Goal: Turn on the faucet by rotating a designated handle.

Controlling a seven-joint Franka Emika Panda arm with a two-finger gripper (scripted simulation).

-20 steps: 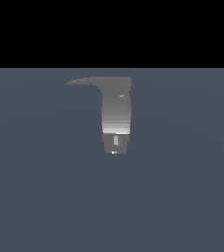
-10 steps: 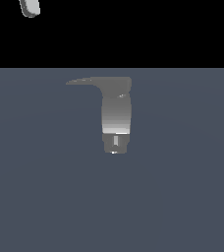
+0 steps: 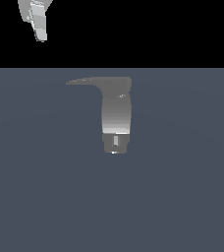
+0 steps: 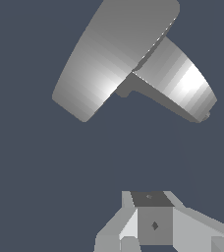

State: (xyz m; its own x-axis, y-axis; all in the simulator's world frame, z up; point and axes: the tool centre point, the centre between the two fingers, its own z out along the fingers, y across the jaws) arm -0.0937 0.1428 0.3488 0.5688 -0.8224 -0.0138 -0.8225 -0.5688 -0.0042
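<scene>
Faucet (image 3: 117,120): a small grey metallic cylinder standing on the flat grey-blue floor (image 3: 182,197), near the middle of the exterior view, with a narrower stepped collar at its lower end and a flat cap on top.

Gripper (image 3: 37,22): a pale grey shape at the top edge of the exterior view, toward that view's left, seen against the black background. It hangs high above the faucet and well apart from it, touching nothing.

Gripper state: cannot be told. The exterior view shows only one narrow grey block pointing downward. The wrist view shows grey finger parts (image 4: 155,224) close to the camera, cut by the picture's edge, with no clear gap or contact between them. Nothing is seen held.

Handle (image 3: 87,81): a thin flat grey lever sticking out sideways from the faucet's top cap, tapering to a point toward the exterior view's left. Its tip lies below the gripper and somewhat toward the exterior view's right of it, with open space between the two.

Wrist view of the faucet (image 4: 182,83): the cylindrical body appears foreshortened, with the handle (image 4: 111,54) as a broad flat grey plate spreading from it; both sit well beyond the finger parts.

Floor: plain grey-blue, meeting the black background in a straight horizontal line above the faucet.
</scene>
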